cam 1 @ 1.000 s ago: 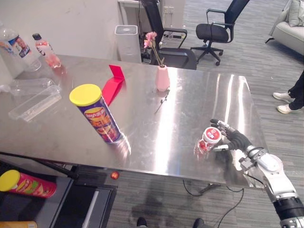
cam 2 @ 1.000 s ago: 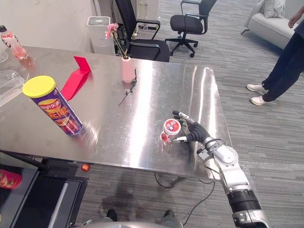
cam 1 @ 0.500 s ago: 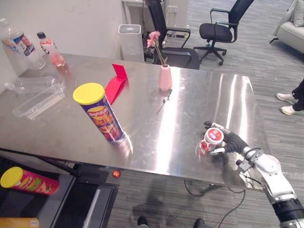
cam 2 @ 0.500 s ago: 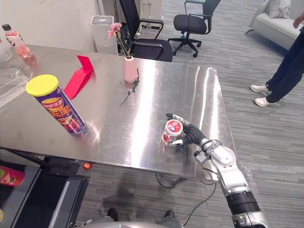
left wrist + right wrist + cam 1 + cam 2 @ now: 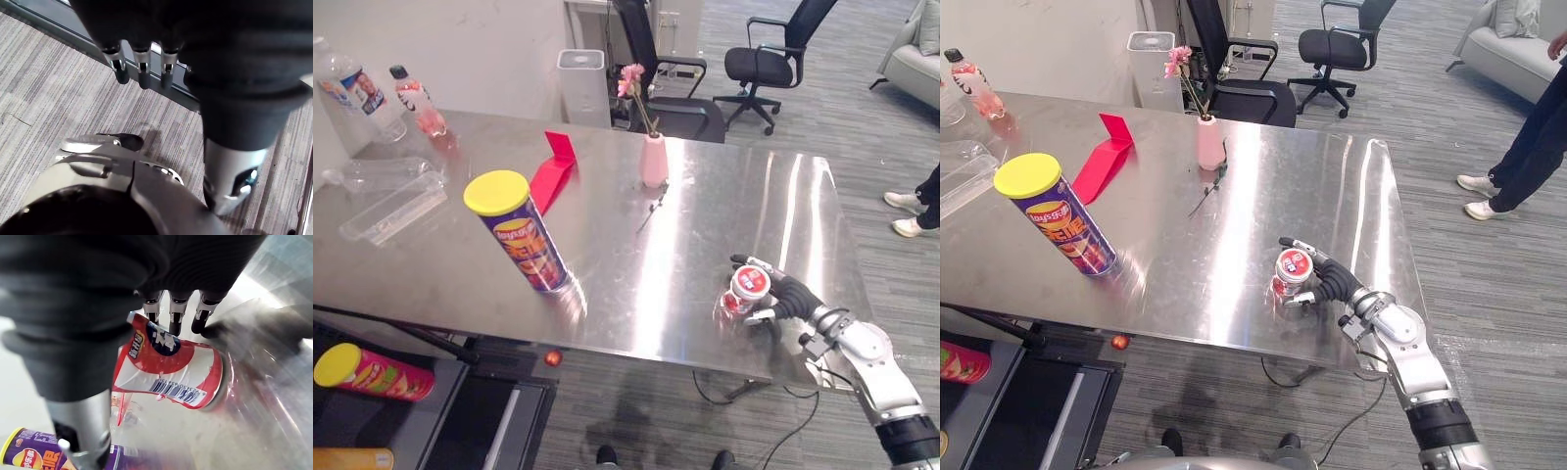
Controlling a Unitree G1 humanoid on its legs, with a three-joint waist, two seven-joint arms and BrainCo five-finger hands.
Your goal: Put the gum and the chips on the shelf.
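Near the table's front edge, right hand holds open fingers around the gum jar; left hand hangs relaxed.

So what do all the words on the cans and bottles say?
On the chips can: label print, too blurred to read.
On the gum tub by the right hand: letters and barcode digits, too blurred.
On the clear bottle: label too small to read.
Nothing can be quoted.
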